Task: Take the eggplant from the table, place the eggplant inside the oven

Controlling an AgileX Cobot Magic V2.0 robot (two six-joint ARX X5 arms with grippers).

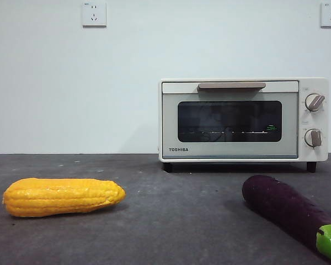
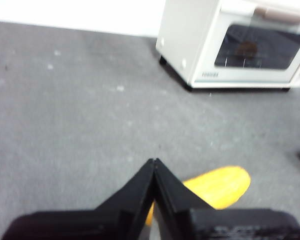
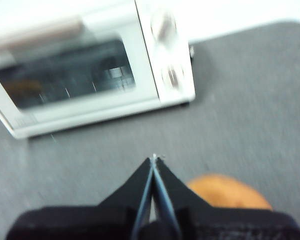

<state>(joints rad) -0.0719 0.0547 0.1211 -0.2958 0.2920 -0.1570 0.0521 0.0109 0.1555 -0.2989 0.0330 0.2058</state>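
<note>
The eggplant (image 1: pixel 289 208) lies on the table (image 1: pixel 171 221) at lower right, its green stem cut off at the corner, long axis running diagonally toward the closed oven (image 1: pixel 243 120); both grippers (image 2: pixel 154 162) (image 3: pixel 154 159) are clenched, empty

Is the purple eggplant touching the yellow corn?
Apart. The front view shows the eggplant and the corn lying on the table with bare dark surface between them.

You see the eggplant (image 1: pixel 289 212) cut off by the front view's edge, and the oven (image 3: pixel 90 70) blurred in the right wrist view.
</note>
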